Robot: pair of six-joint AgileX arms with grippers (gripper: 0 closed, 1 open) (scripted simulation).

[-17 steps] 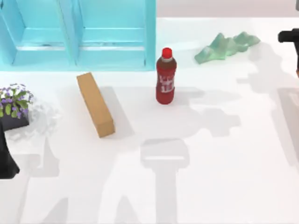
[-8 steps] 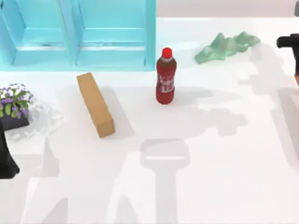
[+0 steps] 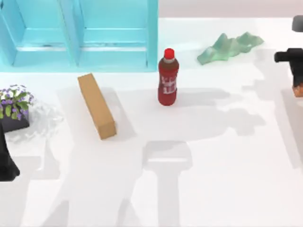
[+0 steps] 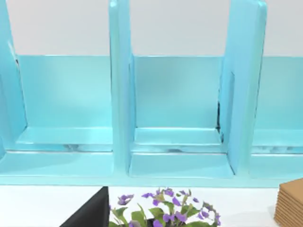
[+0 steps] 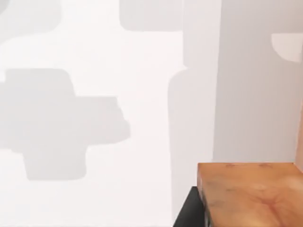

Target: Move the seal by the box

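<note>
Right hand at the desk's right edge, clamped on the seal, carried clear of the surface but now being lowered to the desk there. Left hand state: empty and idle

You see the right arm as matte black, blocky segments with a short side stub. The left arm is a plain black tapered wedge. Neither carries visible markings, cables or screws.
</note>
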